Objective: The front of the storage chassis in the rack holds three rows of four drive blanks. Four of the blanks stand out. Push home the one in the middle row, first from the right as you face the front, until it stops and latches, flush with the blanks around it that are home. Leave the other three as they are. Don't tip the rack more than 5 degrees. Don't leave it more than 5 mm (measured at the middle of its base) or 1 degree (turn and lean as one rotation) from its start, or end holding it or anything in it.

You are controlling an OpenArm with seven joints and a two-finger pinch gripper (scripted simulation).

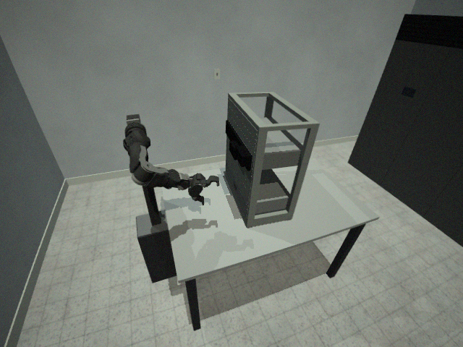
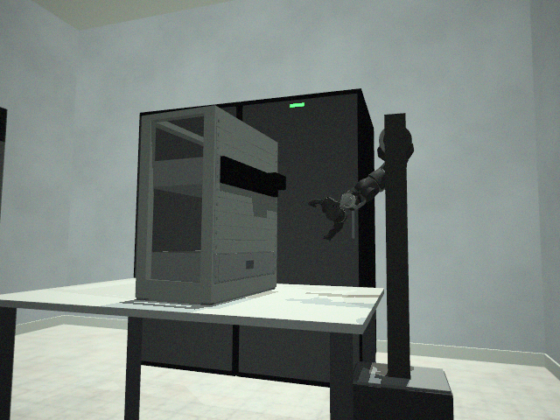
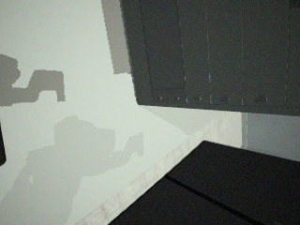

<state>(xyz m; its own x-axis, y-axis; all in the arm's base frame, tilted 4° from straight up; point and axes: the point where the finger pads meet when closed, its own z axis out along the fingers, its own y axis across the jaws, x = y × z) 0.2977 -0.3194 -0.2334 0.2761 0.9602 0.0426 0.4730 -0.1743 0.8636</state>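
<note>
Pedestal [image 2: 434, 384] of the arm sits closest in the exterior view, a dark box on the floor at the table's corner, with a post [image 2: 396, 253] rising from it. Arm [image 1: 149, 173] hangs off the top of the post and reaches out over the table [image 1: 299, 224] toward the rack.

Gripper [image 1: 205, 189]: fingers spread fully apart, nothing between them. It hovers above the table, short of the rack's front, not touching anything. In the exterior view the gripper [image 2: 327, 219] sits lower than the chassis band and well apart from it, one finger pointing toward the rack and one down.

Rack [image 1: 312, 129] is a grey open frame, upright on the table, perforated front face toward the arm. Chassis [image 2: 248, 176] is the dark band across the upper part of that front; top view shows it as a dark strip [image 1: 239, 147] with uneven steps, so some blanks stand proud. Individual blanks are too small and dark to separate, so I cannot tell the target (middle row, first from right) from its neighbours or how far out it stands.

Wrist view: tilted, shows the pale table [image 3: 70, 56] with arm shadows, the rack's dark front [image 3: 211, 52] with a row of holes along one edge, and a dark cabinet [image 3: 225, 187] beyond. Same cabinet [image 2: 316, 190] stands behind the rack in the exterior view, small green light [image 2: 297, 105] near its top.
</note>
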